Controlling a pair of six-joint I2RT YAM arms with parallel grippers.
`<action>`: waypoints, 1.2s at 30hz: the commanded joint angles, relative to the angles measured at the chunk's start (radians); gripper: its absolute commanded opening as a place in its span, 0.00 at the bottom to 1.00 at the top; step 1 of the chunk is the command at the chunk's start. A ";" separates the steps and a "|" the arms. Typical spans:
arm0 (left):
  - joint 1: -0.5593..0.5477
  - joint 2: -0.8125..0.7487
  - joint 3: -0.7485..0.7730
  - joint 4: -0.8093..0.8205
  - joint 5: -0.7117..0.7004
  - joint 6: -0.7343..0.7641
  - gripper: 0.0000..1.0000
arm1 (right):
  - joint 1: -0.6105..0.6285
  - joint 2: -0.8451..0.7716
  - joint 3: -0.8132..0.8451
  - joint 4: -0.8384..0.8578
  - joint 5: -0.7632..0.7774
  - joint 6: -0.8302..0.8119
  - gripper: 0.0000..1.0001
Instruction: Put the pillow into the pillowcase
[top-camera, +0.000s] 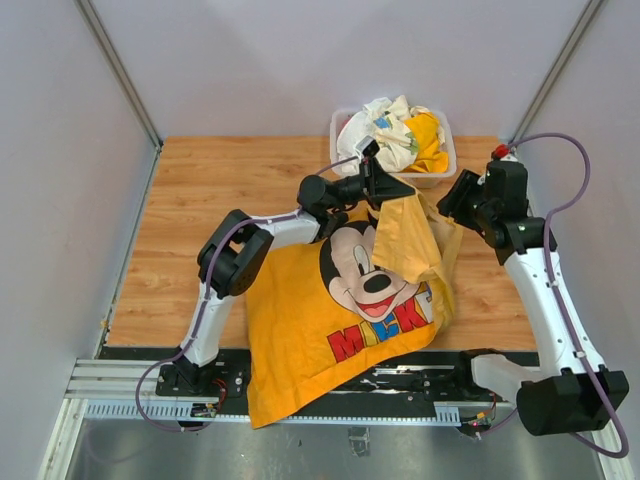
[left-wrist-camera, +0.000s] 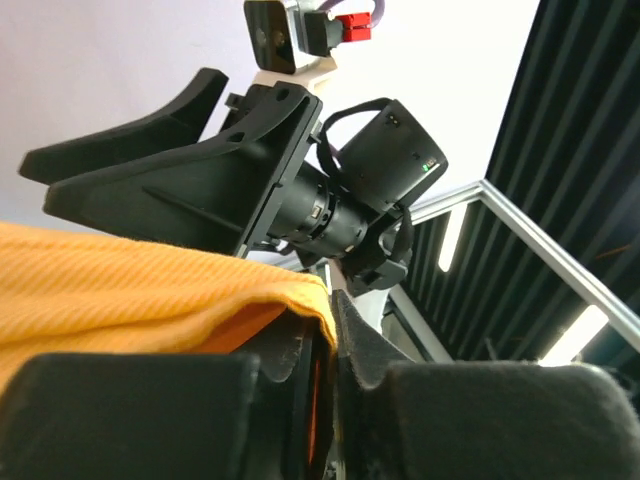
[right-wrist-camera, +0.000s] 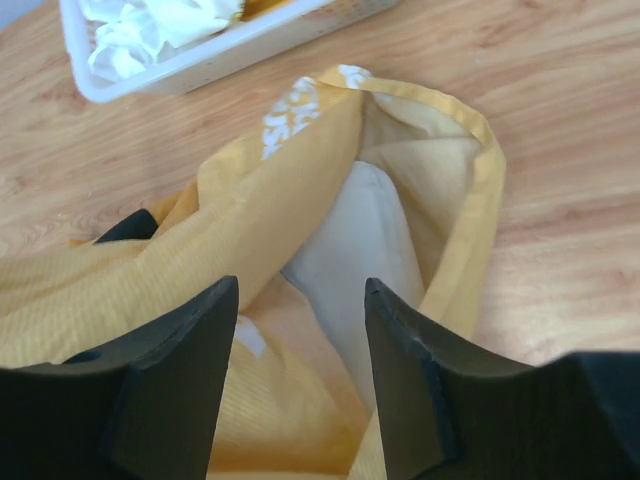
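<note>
The orange-yellow Mickey pillowcase (top-camera: 340, 320) lies on the table and hangs over the near edge. My left gripper (top-camera: 377, 188) is shut on its upper edge (left-wrist-camera: 200, 290) and holds that edge lifted. The mouth of the pillowcase (right-wrist-camera: 440, 170) gapes open in the right wrist view. The cream-white pillow (right-wrist-camera: 360, 250) lies inside it, only a corner showing. My right gripper (right-wrist-camera: 300, 290) is open and empty, just above and in front of the mouth, at the case's right side (top-camera: 455, 200).
A white plastic bin (top-camera: 440, 180) with white and yellow cloths (top-camera: 400, 135) stands at the back, close behind the left gripper. It also shows in the right wrist view (right-wrist-camera: 190, 60). Bare wooden table (top-camera: 200, 190) lies to the left and right.
</note>
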 joint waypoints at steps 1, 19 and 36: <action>-0.001 -0.026 -0.010 0.029 0.020 0.033 0.16 | -0.019 -0.047 0.007 -0.096 0.118 -0.012 0.57; 0.008 -0.177 0.032 -0.441 0.198 0.285 0.77 | -0.018 -0.076 0.017 -0.089 -0.024 -0.073 0.68; 0.105 -0.141 0.229 -0.800 0.165 0.481 0.79 | 0.085 -0.112 -0.052 -0.040 -0.214 -0.111 0.79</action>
